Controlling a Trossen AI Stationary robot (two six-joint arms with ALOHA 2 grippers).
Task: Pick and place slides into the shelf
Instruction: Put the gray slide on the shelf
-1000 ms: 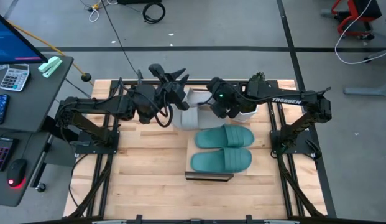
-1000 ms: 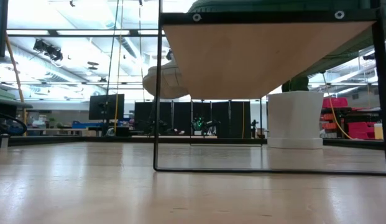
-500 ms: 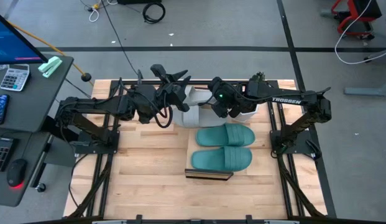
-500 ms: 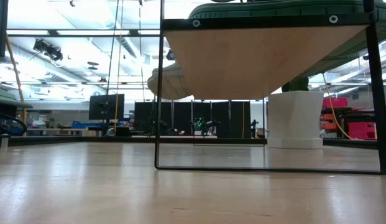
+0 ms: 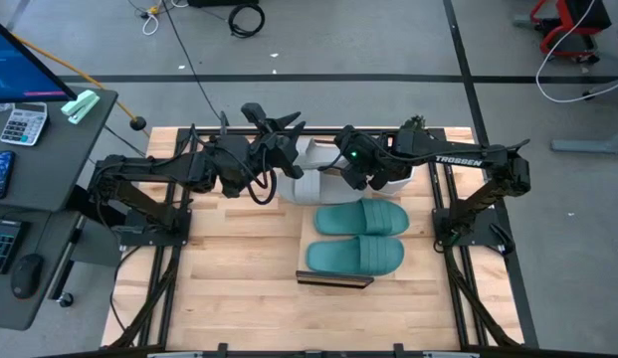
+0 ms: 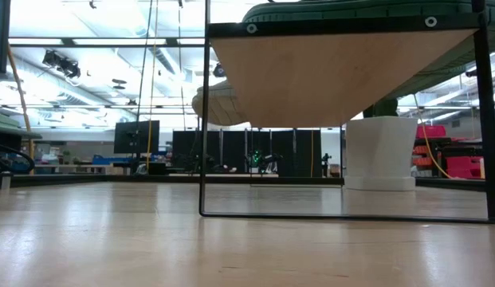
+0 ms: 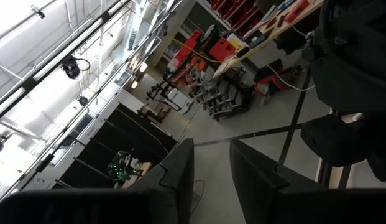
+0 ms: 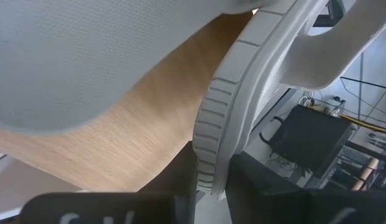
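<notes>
Slides first: you have two green slides (image 5: 356, 237) lying side by side on the shelf (image 5: 333, 280), and two grey slides at the shelf's far end. Your right gripper (image 8: 212, 163) is clamped on the ribbed edge of one grey slide (image 8: 227, 118), which stands on edge over the wood. The other grey slide (image 5: 301, 171) sits between the two grippers. Your left gripper (image 7: 211, 163) points out into the room, its fingers a narrow gap apart with nothing between them.
</notes>
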